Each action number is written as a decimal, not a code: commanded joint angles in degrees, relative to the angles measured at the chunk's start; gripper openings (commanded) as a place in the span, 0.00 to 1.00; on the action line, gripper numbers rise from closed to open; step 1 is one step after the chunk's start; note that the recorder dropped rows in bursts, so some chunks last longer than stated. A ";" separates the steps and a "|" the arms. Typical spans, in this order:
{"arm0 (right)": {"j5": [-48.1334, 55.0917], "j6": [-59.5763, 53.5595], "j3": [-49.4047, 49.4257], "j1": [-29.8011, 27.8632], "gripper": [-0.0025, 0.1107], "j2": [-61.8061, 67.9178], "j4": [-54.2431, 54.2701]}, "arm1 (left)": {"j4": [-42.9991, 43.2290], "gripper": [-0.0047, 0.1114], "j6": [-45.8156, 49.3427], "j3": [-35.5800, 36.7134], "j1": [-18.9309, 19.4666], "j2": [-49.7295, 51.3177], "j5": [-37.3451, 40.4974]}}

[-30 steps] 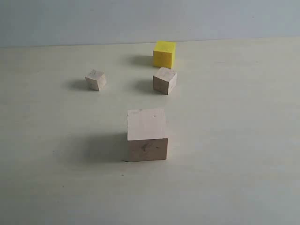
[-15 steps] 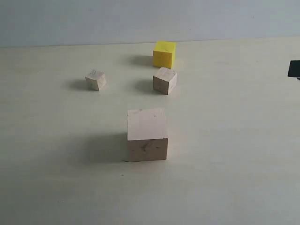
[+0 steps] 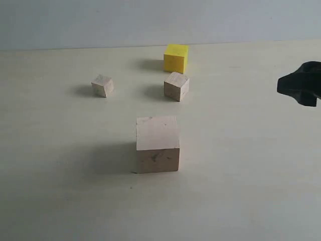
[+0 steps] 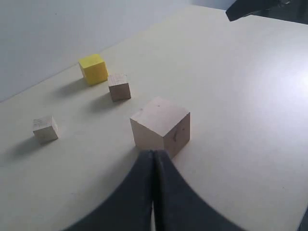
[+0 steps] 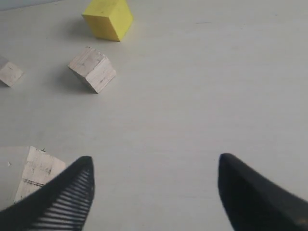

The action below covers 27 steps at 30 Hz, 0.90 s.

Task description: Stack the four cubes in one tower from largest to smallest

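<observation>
Standing unstacked on the desk [image 3: 241,175], the large pale cube [image 3: 157,144] [image 4: 160,126] [image 5: 33,168] is found just ahead of the tips of the left jaws. Those jaws are pressed together with nothing between them. Whether their tips touch the cube cannot be told.

Farther ahead of the left jaws the medium-small pale cube [image 3: 176,86] [image 4: 119,86] [image 5: 92,69] is placed. The yellow cube [image 3: 175,58] [image 4: 93,69] [image 5: 108,18] is just beyond it, near but apart. The tiny pale cube [image 3: 102,85] [image 4: 45,129] [image 5: 8,72] is set off on the left jaws' side, well apart from the other three.

The right jaws are spread wide and nothing is held in them. Only bare desk is seen in their gap. The large pale cube lies beside one of the two right jaws, outside the gap, and the other three cubes are well ahead of them.
</observation>
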 commanded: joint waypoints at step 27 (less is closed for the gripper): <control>5.47 -6.31 -6.13 1.88 0.86 14.34 -0.11 | -0.46 0.04 -0.35 0.18 0.09 -0.44 -1.00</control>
